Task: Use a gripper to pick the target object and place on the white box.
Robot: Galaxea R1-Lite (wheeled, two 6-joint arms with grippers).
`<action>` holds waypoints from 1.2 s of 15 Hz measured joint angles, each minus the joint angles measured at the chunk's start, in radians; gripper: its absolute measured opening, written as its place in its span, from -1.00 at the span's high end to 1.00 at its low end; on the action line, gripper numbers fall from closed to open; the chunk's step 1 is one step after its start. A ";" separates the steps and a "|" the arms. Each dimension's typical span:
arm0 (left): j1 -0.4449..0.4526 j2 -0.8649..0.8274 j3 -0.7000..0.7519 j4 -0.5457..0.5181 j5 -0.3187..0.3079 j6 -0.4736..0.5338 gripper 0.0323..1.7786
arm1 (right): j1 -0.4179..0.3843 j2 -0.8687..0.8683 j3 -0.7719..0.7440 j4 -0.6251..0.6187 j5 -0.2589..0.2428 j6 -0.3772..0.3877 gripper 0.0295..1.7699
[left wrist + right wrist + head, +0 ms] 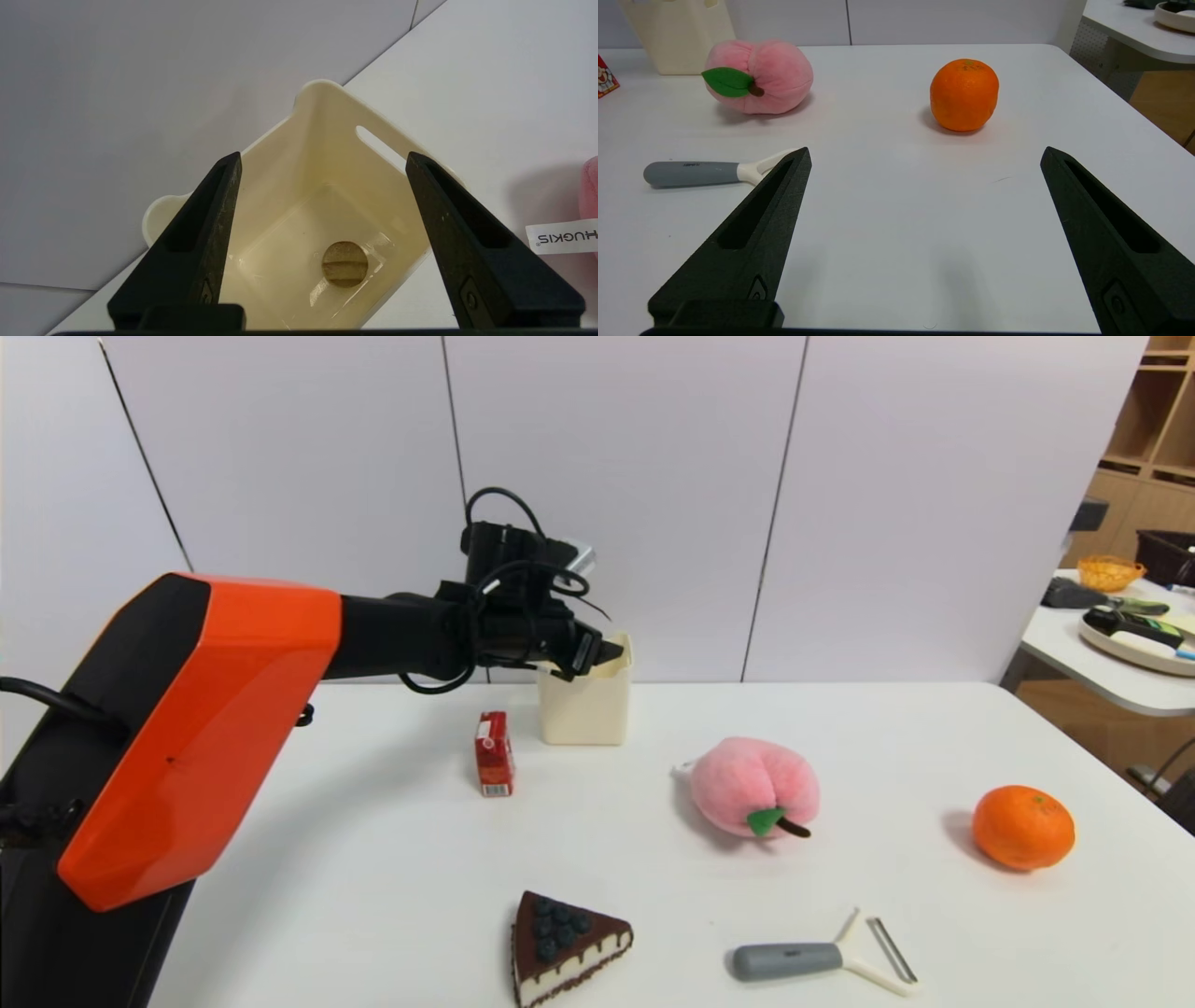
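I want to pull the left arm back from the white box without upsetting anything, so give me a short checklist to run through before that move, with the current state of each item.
1. Target object lies on the floor of the white box: ok.
2. Left gripper open, nothing between its fingers: ok.
3. Fingers clear of the box walls: cannot tell; the head view shows the tips at the rim.
4. White box upright on the table: ok.
5. Red carton stands beside the box, below the arm, and apart from it: ok.
6. Right gripper open, parked over bare table short of the orange and peeler: ok.
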 joint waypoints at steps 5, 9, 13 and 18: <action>0.007 -0.093 0.006 -0.002 0.035 0.003 -0.66 | 0.000 0.000 0.000 0.000 0.000 0.000 -0.92; 0.015 -0.261 0.093 -0.011 0.113 0.002 -0.76 | 0.000 0.000 0.000 0.000 0.000 0.000 -0.92; 0.036 -0.519 0.407 -0.083 0.204 -0.020 -0.82 | 0.000 0.000 0.000 0.000 0.000 0.000 -0.92; 0.104 -0.925 0.961 -0.212 0.291 -0.063 -0.86 | 0.000 0.000 0.000 0.000 0.000 0.001 -0.92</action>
